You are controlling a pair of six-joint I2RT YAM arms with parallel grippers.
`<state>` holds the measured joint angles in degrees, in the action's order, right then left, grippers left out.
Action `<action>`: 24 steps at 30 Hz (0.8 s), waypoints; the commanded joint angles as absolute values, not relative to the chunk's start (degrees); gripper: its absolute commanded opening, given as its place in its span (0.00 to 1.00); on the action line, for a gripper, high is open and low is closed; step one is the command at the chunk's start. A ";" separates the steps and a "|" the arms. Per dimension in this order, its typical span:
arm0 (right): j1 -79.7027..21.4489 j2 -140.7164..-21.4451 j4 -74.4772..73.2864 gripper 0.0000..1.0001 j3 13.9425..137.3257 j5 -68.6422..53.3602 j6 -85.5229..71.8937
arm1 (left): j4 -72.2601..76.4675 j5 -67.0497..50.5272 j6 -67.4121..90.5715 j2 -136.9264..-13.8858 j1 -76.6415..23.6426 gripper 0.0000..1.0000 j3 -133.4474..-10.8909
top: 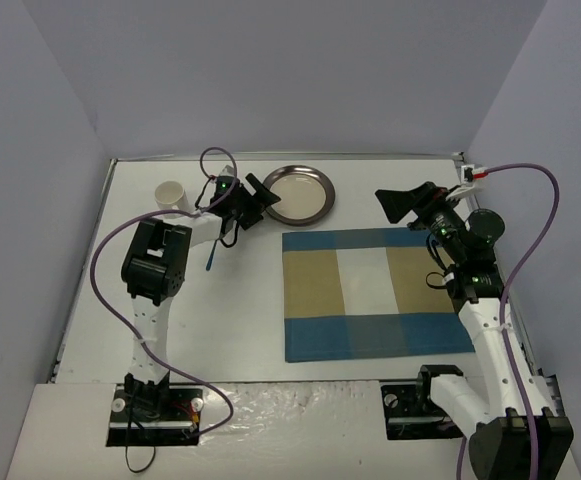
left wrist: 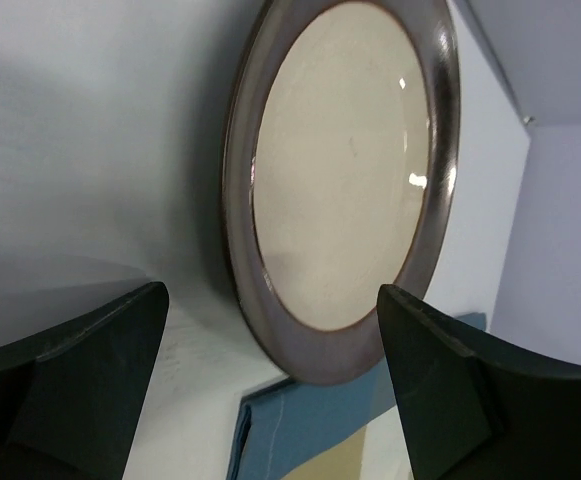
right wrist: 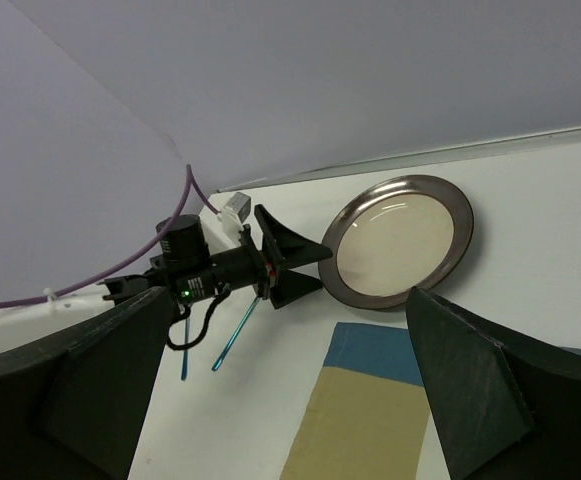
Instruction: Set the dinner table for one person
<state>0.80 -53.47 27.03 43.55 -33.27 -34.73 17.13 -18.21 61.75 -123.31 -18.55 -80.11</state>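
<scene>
- Spreading its two fingers well apart, the left tool (top: 265, 200) clamps nothing; it sits far and left of middle, aimed right at the plate (top: 298, 193).
- The plate lies flat on the surface (top: 240, 320), by the far edge near the middle. It has a dark metallic rim and a cream centre.
- From the left wrist, the plate's nearest rim shows in the gap between the fingers, just ahead of their tips. I cannot tell whether either finger touches it.
- The right tool (top: 402, 207) also has its fingers wide apart and empty. It is at the far right, just beyond the far right corner of the mat (top: 380, 295), pointing left towards the plate.
- The mat, checked in blue and tan, lies flat right of middle. Its far left corner is just near of the plate's rim.
- A white cup (top: 170, 193) stands upright at the far left, left of the left tool and apart from it.
- Two thin blue sticks (right wrist: 232, 335) lie on the surface under the left arm, left of the mat.
- The surface is plain white and spans the whole scene. It carries the plate, mat, cup and sticks, with both arm bases at its near edge.
</scene>
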 commanded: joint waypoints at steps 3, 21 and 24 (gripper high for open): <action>-1.24 -49.73 25.31 1.00 43.33 -31.82 -31.68 | 22.59 -16.61 67.85 -126.47 -18.63 0.75 -84.99; -2.65 -45.99 21.03 1.00 41.59 -30.85 -28.90 | 22.86 -17.08 66.34 -127.87 -19.69 0.00 -85.07; -2.93 -45.45 20.63 1.00 41.25 -30.90 -28.73 | 24.01 -17.65 65.10 -124.33 -19.55 0.00 -83.86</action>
<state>-2.09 -46.79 17.67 41.20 -31.08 -29.82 22.41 -16.63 69.08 -130.89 -19.39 -85.33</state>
